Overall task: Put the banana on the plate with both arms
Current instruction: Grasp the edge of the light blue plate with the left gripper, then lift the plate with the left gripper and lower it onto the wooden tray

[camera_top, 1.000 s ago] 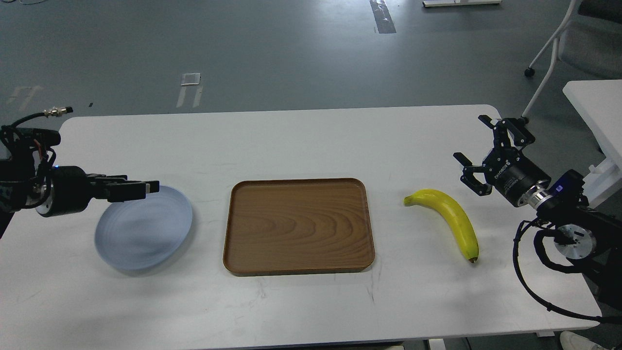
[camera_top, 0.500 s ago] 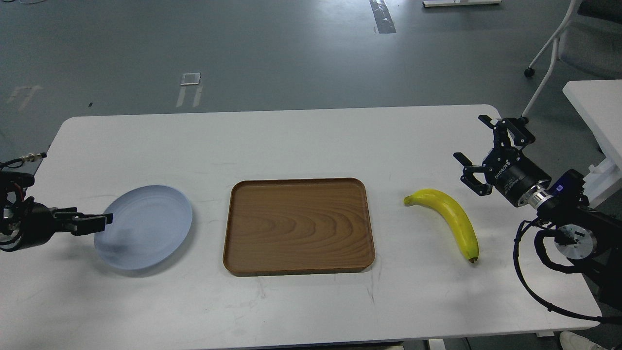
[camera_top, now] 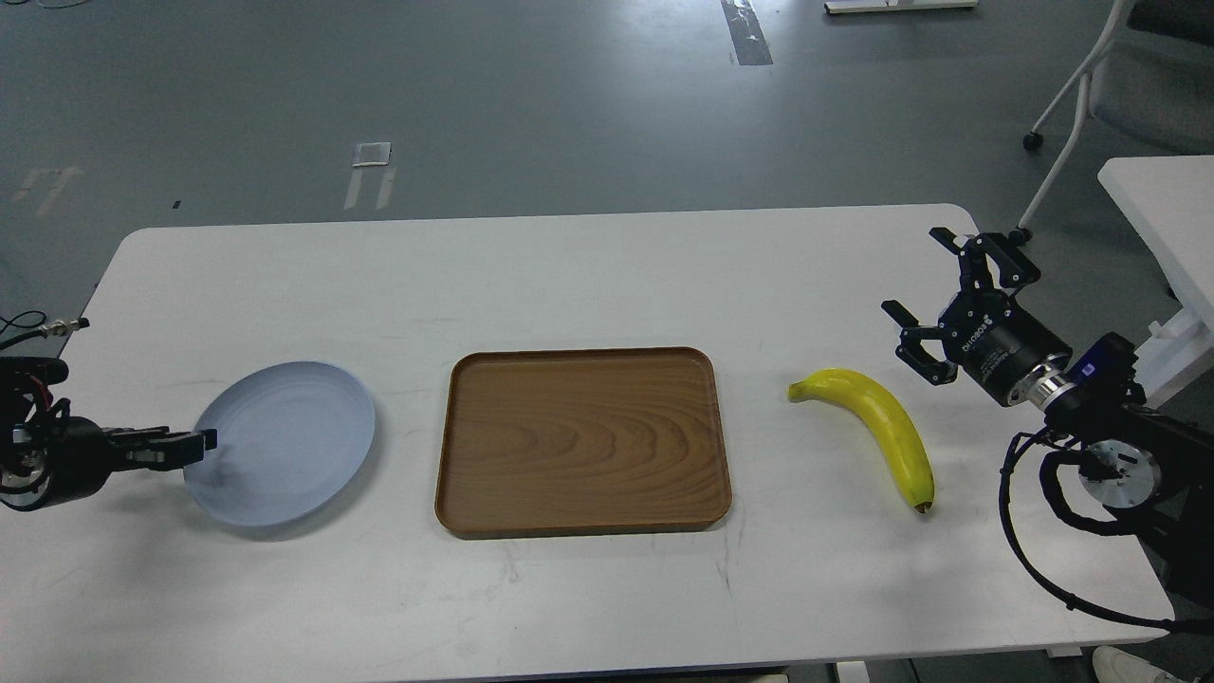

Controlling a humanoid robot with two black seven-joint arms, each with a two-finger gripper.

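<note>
Matte plate, wood tray, glossy fruit.
The plate (camera_top: 285, 441) looks matte; the tray (camera_top: 582, 441) shows wood grain; the banana (camera_top: 877, 427) is smooth, glossy; the bench (camera_top: 588, 275) smooth white.

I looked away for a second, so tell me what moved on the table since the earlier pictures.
The left gripper drew back from over the plate toward the robot and down, ending at the plate's left rim; whether it grips the rim cannot be told. The right gripper shifted barely, staying open beyond the banana. Plate, banana and wooden tray stayed put.
</note>
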